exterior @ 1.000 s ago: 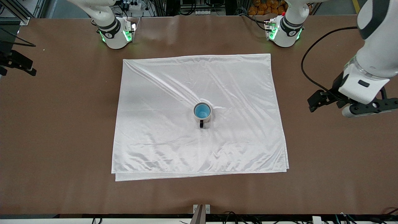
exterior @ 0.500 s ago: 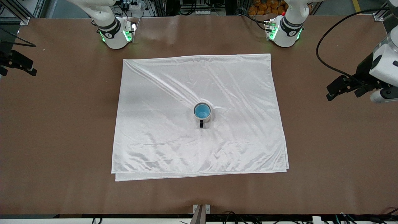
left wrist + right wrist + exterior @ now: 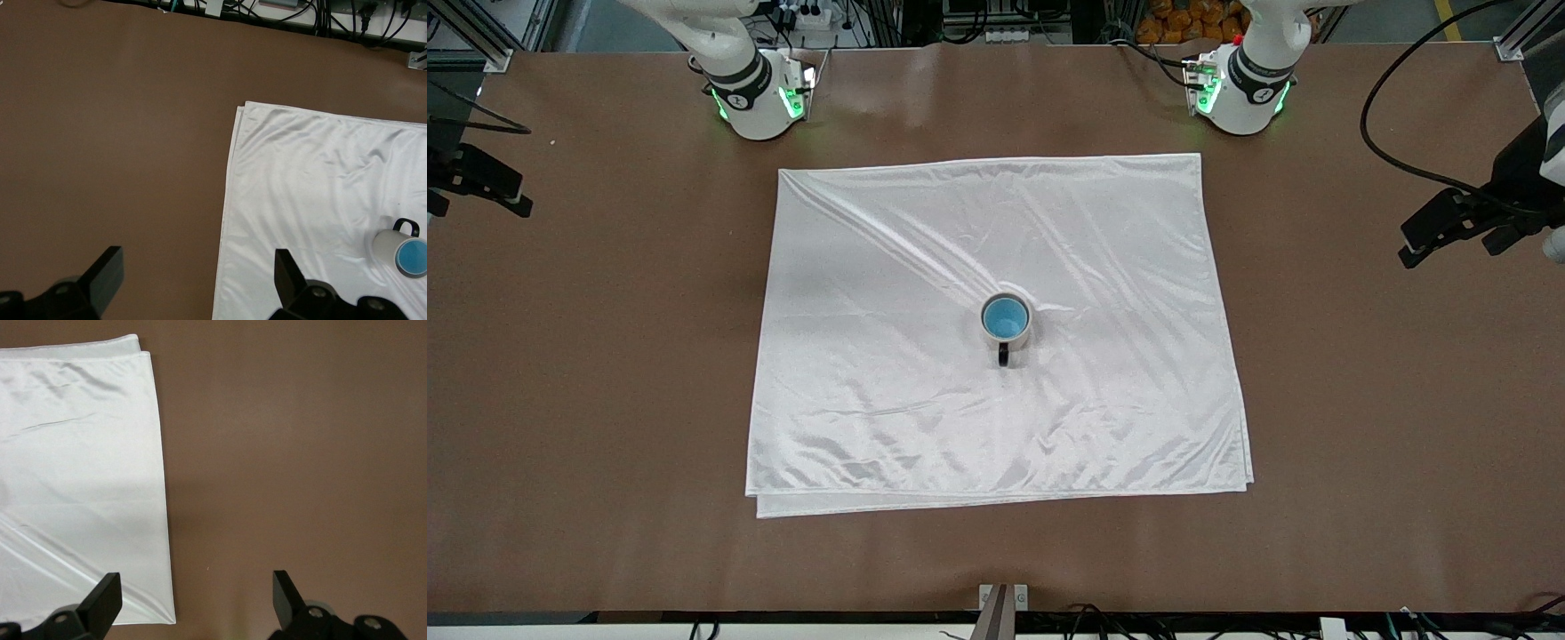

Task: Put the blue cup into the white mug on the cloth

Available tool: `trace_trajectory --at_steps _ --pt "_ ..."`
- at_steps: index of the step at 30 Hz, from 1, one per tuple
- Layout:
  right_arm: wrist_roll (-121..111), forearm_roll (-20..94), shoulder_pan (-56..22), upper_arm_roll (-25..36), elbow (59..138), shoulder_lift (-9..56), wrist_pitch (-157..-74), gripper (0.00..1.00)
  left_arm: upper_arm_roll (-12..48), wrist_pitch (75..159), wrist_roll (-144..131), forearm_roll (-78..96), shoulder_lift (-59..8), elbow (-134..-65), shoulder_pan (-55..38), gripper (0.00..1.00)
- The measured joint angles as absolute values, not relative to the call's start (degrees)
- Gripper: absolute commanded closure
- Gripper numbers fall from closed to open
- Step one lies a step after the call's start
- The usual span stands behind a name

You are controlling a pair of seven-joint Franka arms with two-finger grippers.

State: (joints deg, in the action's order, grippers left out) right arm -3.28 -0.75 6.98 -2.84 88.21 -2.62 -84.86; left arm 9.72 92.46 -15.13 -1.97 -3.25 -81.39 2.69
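Note:
The white mug (image 3: pixel 1017 336) stands upright on the cloth (image 3: pixel 996 267), near its middle, with its black handle toward the front camera. The blue cup (image 3: pixel 1005 317) sits inside the mug; only its blue inside shows. Mug (image 3: pixel 385 242) and cup (image 3: pixel 412 257) also show in the left wrist view. My left gripper (image 3: pixel 197 267) is open and empty, high over the cloth's edge (image 3: pixel 230 220) and bare table at the left arm's end. My right gripper (image 3: pixel 195 587) is open and empty over bare table beside a cloth corner (image 3: pixel 157 600).
The brown table (image 3: pixel 1360 400) surrounds the cloth on all sides. The left arm's wrist (image 3: pixel 1449 227) and its black cable (image 3: pixel 1383 151) hang at the front view's edge. Both arm bases (image 3: pixel 756 98) stand along the table's back edge.
The left arm has swung away from the cloth toward its own end of the table and mostly left the front view. The mug with the cup in it has not moved.

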Motion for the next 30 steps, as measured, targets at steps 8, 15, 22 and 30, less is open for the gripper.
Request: trace_trajectory --at_steps 8,15,22,30 --pt "-3.28 -0.75 6.98 -2.8 88.23 -2.6 -84.86 0.0 8.06 92.0 -13.4 -1.97 -3.24 -81.61 2.39 0.0" --pt "-3.28 -0.75 7.0 -2.57 88.23 -2.6 -84.86 0.0 8.0 91.98 -13.27 -1.96 -3.19 -81.61 1.85 0.0" --pt "-3.28 -0.75 7.02 -2.41 88.23 -2.6 -84.8 0.0 7.93 91.96 -13.27 -1.96 -3.19 -81.72 1.47 0.0" --pt "-3.28 -0.75 7.03 -2.4 88.24 -2.59 -84.8 0.0 7.92 91.95 -13.27 -1.96 -3.23 -82.46 1.28 0.0"
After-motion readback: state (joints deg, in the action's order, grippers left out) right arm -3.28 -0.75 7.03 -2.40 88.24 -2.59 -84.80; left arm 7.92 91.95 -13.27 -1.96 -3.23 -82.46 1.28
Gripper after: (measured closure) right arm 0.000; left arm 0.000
